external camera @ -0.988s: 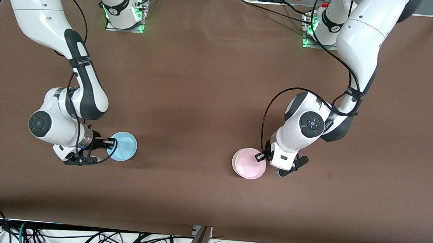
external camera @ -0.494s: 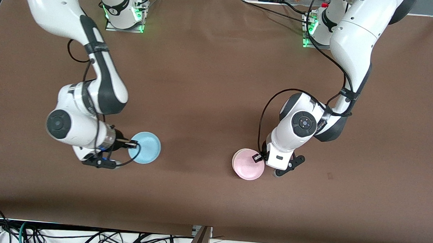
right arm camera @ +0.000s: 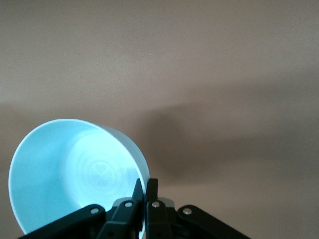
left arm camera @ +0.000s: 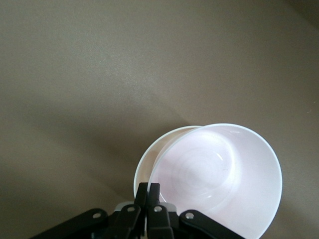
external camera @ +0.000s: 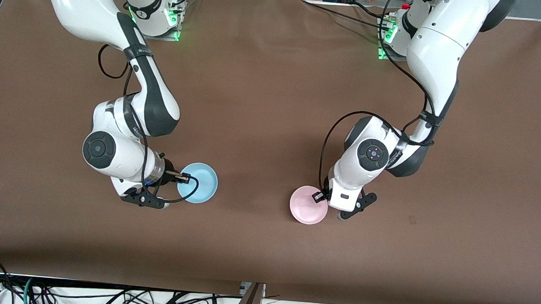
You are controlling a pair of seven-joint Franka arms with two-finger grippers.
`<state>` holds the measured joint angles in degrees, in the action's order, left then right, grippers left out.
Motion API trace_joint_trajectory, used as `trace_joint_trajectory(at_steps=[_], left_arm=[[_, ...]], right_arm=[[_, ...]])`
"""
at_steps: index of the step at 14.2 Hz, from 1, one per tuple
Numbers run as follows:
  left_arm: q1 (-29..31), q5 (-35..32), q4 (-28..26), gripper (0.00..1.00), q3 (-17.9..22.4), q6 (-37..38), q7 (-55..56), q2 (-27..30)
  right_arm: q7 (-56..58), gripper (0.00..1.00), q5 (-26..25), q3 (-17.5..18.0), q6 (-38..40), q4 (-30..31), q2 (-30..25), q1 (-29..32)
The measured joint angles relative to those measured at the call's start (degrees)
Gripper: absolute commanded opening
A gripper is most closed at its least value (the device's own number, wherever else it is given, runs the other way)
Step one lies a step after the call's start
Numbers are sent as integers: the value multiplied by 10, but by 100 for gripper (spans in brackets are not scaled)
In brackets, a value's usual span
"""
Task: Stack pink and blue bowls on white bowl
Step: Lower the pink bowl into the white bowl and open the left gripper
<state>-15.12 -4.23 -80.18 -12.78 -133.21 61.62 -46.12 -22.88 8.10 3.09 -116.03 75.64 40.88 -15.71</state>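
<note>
My left gripper (external camera: 318, 197) is shut on the rim of the pale pink bowl (external camera: 307, 205) and holds it right over the white bowl. In the front view the pink bowl hides the white bowl. In the left wrist view the gripper (left arm camera: 148, 188) pinches the pink bowl (left arm camera: 219, 169), and the white bowl's rim (left arm camera: 144, 164) shows just under it, a little offset. My right gripper (external camera: 185, 177) is shut on the rim of the light blue bowl (external camera: 200, 183) and holds it low over the table, toward the right arm's end. In the right wrist view the gripper (right arm camera: 145, 185) grips the blue bowl (right arm camera: 75, 169).
The brown table cover (external camera: 264, 100) is bare between the two bowls and toward the arm bases. Cables (external camera: 102, 297) lie along the table's edge nearest the front camera.
My right gripper has carried the blue bowl along the table toward the pink bowl. My left gripper has shifted the pink bowl slightly, so that it now covers the white bowl.
</note>
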Motion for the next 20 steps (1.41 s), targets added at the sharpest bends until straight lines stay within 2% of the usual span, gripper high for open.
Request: trace_joint_trajectory(at_steps=[5,9,12,16,18,20], left_arm=[[0,0,2,0,1,0,0,-8],[0,0,4,20,1,-8,0,-10],[0,0,8,26,1,-8,0,-10],[1,0,21,28,3,-4,0,-7],[2,0,40,29,6,33,0,3],[4,-1,87,29,10,121,-3,16]], right_arm=[[-1,5,0,0,0,-2,0,0],[-2,5,0,0,0,-2,0,0],[-15,6,0,0,0,-3,0,-1],[-43,6,1,1,0,-6,0,-12],[-73,6,1,1,0,-10,0,-23],[-120,6,2,2,-1,-16,0,-40]])
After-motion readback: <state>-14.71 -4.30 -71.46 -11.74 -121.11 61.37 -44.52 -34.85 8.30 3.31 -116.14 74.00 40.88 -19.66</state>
